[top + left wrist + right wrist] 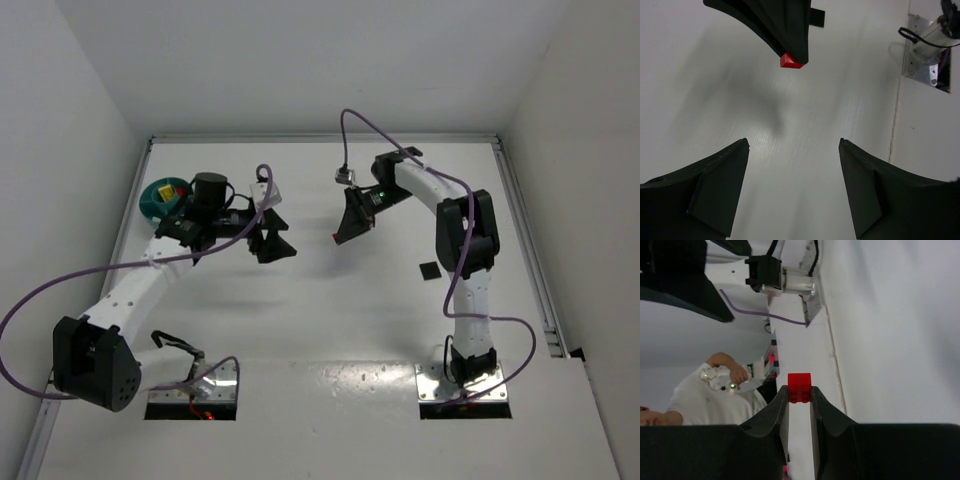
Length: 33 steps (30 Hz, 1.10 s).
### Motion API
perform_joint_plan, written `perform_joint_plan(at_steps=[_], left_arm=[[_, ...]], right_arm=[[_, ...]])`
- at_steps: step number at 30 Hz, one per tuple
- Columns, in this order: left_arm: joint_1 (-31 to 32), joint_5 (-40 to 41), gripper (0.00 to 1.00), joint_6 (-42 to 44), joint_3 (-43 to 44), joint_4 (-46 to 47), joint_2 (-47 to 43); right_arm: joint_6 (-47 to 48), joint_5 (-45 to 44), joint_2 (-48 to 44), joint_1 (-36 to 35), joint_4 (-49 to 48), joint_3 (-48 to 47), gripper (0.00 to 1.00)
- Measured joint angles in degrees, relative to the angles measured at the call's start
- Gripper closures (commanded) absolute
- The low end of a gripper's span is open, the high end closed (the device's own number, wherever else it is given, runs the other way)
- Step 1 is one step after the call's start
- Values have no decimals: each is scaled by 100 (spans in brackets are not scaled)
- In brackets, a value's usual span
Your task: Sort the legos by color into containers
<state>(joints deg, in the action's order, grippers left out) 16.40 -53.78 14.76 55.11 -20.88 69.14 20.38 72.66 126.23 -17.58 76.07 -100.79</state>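
My right gripper point(338, 238) is shut on a small red lego point(799, 387), held between its fingertips above the table's middle. The same red lego point(790, 61) shows in the left wrist view at the tip of the right gripper's fingers point(785, 30). My left gripper point(278, 246) is open and empty, a short way left of the right gripper, its fingers point(720, 190) spread wide over bare table. The round teal bowl point(158, 196) sits at the far left behind the left arm, with a yellow and a red piece showing inside.
A small dark flat piece point(430, 270) lies on the table by the right arm. The white walls close in at left, back and right. A mounting plate with cables point(927, 47) sits at the near edge.
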Motion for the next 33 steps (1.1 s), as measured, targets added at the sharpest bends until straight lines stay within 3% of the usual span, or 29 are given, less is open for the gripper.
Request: perform_joint_plan(at_steps=[8, 14, 33], left_arm=[[557, 844, 25, 240, 0, 4, -7], [686, 1005, 27, 326, -48, 133, -7], [981, 1185, 28, 616, -258, 339, 52]], right_arm=[[-1032, 234, -46, -389, -662, -83, 88], [-1515, 330, -136, -682, -1069, 28, 88], [-1873, 455, -136, -1064, -1344, 22, 88]])
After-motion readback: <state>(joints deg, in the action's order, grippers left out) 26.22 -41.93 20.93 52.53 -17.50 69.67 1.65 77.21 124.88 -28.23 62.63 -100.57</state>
